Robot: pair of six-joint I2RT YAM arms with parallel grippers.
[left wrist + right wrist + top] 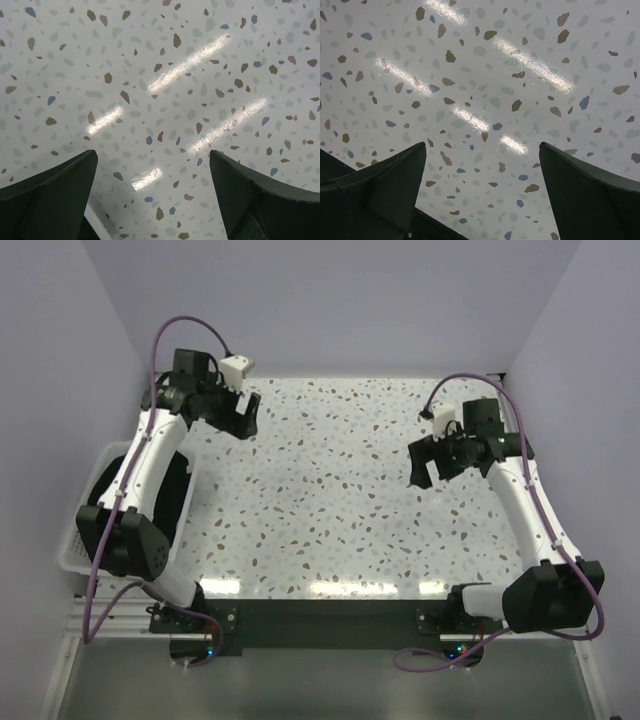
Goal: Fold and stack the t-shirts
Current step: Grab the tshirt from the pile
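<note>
With my left pincer (242,420) and right pincer (425,466) both spread and empty above the speckled table (330,490), I'd dip the left into the white lattice basket (75,540), where a black fabric t-shirt (179,498) seems to lie, pinching 1 edge.

Brown, blue and grey-green chips speckle the glossy white tabletop (340,490), the plastic lattice basket (72,540) is white, the thin cables (188,321) purple, and the left gripper (153,152) and right gripper (482,145) blackish green.
</note>
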